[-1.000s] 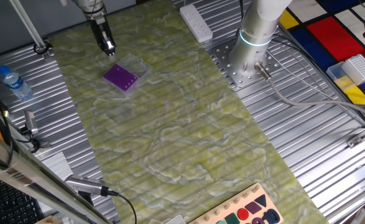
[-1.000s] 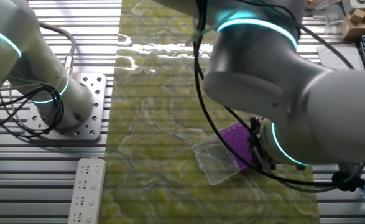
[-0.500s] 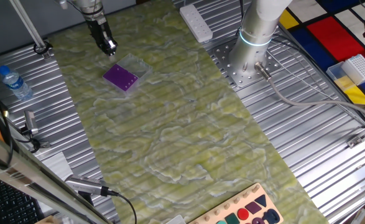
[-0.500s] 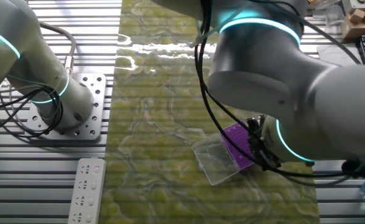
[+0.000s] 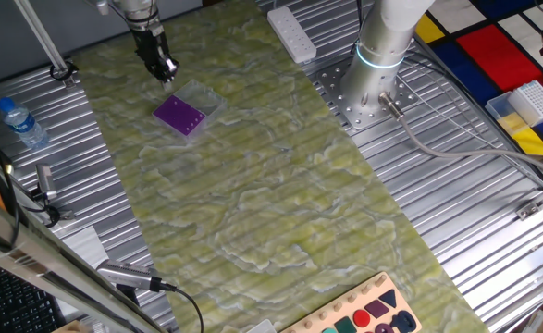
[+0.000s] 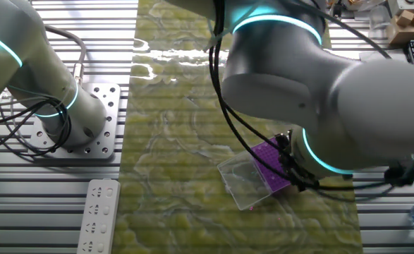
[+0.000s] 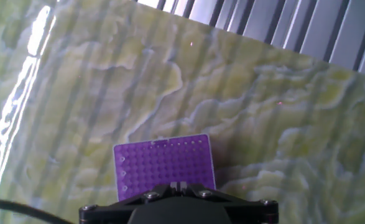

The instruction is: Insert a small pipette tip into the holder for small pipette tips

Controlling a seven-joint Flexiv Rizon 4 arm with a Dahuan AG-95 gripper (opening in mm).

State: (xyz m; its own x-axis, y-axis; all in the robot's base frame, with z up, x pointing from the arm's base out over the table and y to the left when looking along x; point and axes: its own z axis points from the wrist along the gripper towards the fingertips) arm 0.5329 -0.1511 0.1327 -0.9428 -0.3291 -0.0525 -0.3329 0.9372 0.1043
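Now claw (image 5: 166, 68) hovers beside purple tip holder (image 5: 179, 115) on green mat (image 5: 252, 185); fingers shut, tip unreadable. Centre over free hole, descend vertically, slowly.

You are looking at a ribbed metal table (image 5: 456, 185) carrying a green marbled mat (image 5: 271, 185), with glare lying on the mat's far end in the other fixed view.
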